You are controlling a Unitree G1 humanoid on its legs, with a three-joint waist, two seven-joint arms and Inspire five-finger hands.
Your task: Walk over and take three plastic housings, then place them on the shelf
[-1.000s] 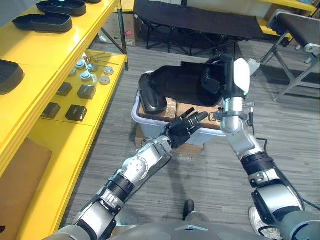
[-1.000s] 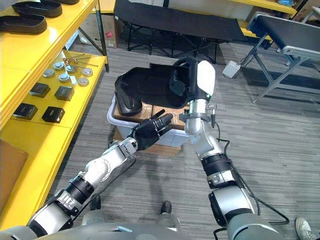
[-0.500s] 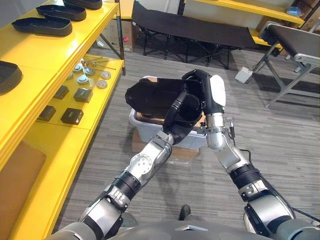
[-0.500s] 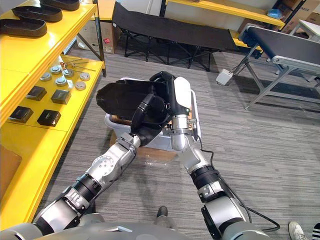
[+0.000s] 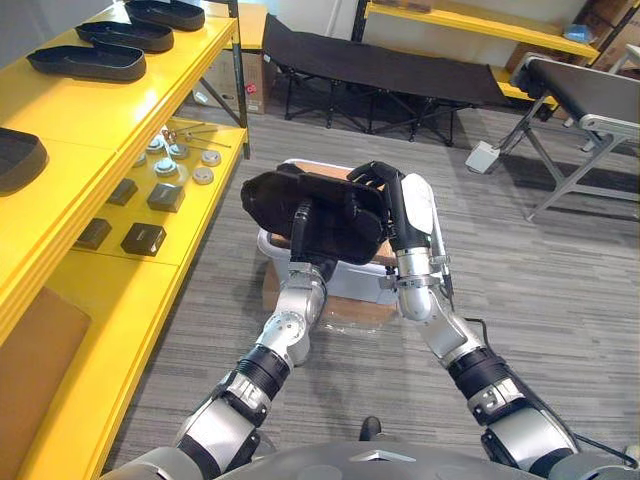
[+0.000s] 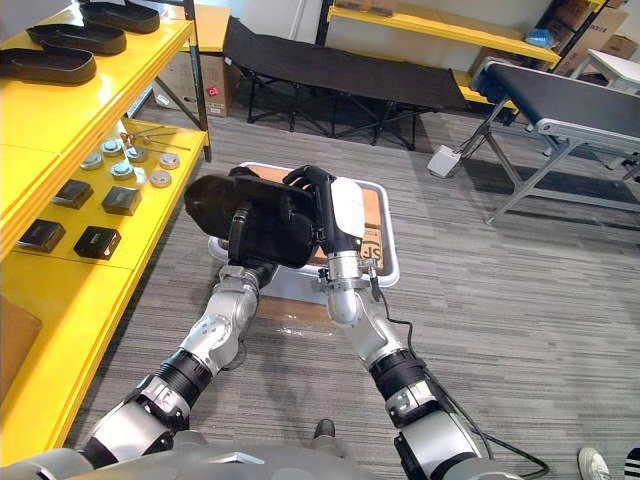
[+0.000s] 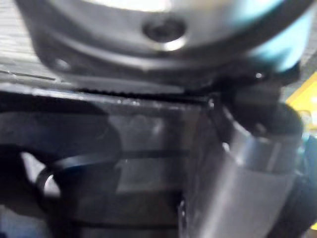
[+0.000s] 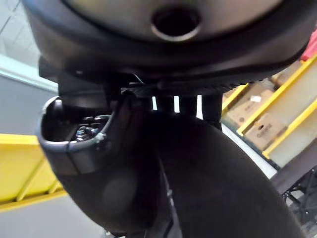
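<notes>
Both hands are on a large black plastic housing [image 5: 320, 208] in the air above a white bin [image 5: 268, 243]. My right hand [image 5: 412, 212], with its white cover, grips the housing's right end, its fingers curled over the top edge. My left hand [image 5: 299, 228] is raised against the near face, a finger hooked over it. The same housing [image 6: 252, 212] hides most of the left palm. Several more black housings [image 5: 86, 62] lie along the top of the yellow shelf [image 5: 95, 115] on the left.
The bin holds a brown cardboard sheet [image 6: 372, 215] and stands on a cardboard box on the grey carpet. The lower yellow shelf carries small black boxes [image 5: 143, 238] and round metal parts [image 5: 180, 165]. A black folding cot [image 5: 400, 70] stands behind, and a grey bench [image 5: 590, 85] at the right.
The housing has swung towards me and to the left. My left hand moved sideways and is closing on it. The camera also shifted.
</notes>
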